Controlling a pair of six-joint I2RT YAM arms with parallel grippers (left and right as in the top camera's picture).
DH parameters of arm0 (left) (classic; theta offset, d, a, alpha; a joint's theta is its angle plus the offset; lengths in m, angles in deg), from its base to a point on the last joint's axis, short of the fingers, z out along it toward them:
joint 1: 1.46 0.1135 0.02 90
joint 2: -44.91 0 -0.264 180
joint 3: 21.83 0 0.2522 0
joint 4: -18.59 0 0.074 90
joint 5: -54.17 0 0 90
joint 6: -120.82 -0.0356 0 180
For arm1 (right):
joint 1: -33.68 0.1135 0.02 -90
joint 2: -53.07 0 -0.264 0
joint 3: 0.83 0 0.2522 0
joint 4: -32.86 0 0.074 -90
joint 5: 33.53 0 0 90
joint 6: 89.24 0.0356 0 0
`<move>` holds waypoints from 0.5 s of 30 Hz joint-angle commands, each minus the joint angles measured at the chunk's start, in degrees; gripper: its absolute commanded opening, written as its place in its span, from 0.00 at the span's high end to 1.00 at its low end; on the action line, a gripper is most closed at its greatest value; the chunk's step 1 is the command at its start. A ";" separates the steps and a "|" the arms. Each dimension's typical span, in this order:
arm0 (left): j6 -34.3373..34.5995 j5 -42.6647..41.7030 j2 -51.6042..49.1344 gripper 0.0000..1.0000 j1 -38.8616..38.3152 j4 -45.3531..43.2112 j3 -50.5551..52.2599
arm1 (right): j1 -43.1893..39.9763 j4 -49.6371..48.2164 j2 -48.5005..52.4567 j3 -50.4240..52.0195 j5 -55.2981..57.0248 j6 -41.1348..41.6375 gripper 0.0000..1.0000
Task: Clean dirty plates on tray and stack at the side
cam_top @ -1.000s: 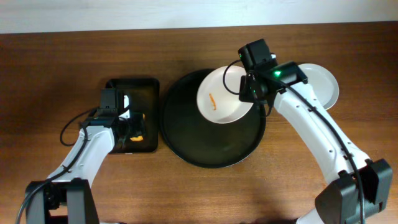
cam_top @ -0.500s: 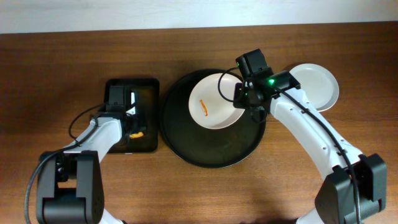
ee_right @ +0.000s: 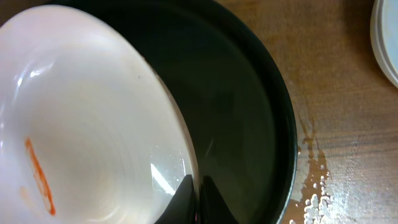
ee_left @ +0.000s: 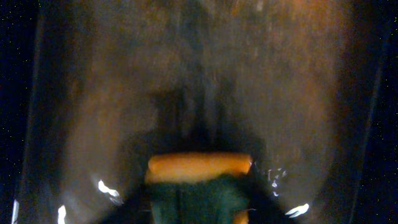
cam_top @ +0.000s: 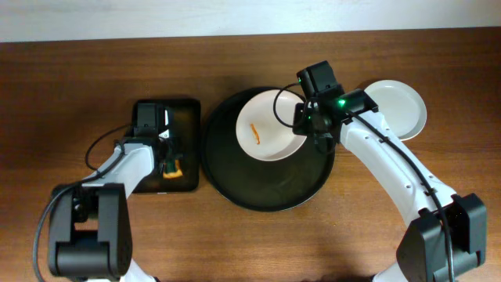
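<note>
A: How far along?
B: One white plate (cam_top: pixel 399 106) lies aside, off the tray (cam_top: pixel 235 184); the right gripper (ee_right: pixel 199 190) is clamped on the smeared plate (cam_top: pixel 266 133) over the tray; wiping remains.
A: The left gripper (cam_top: pixel 168 160)?
B: At the sponge (ee_left: pixel 199 168); its grip cannot be told.

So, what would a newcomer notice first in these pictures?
A white plate with an orange smear, over the upper part of the round black tray, its rim pinched by the right tool. A second white plate lies on the table at the right; an orange and green sponge sits in the rectangular tray at the left.
</note>
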 commanded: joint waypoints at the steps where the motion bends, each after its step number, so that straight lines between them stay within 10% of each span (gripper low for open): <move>1: -0.04 -0.02 6.56 0.13 0.37 5.60 -1.14 | 0.31 0.98 0.07 0.24 -0.31 -1.05 0.96; 8: -0.02 -2.69 6.43 0.41 -0.02 13.88 4.26 | 0.31 0.66 0.07 0.24 -0.28 -1.03 0.96; 12: -0.07 0.50 6.36 1.00 0.00 5.14 7.69 | 0.31 0.52 0.07 0.24 -0.28 -1.01 0.96; 14: -0.07 4.35 6.43 0.94 0.00 7.17 6.10 | 0.31 0.44 0.07 0.24 -0.31 -0.98 0.96; 15: -0.07 4.61 6.64 0.43 0.00 8.92 5.11 | 0.31 0.46 0.07 0.24 -0.31 -1.01 0.96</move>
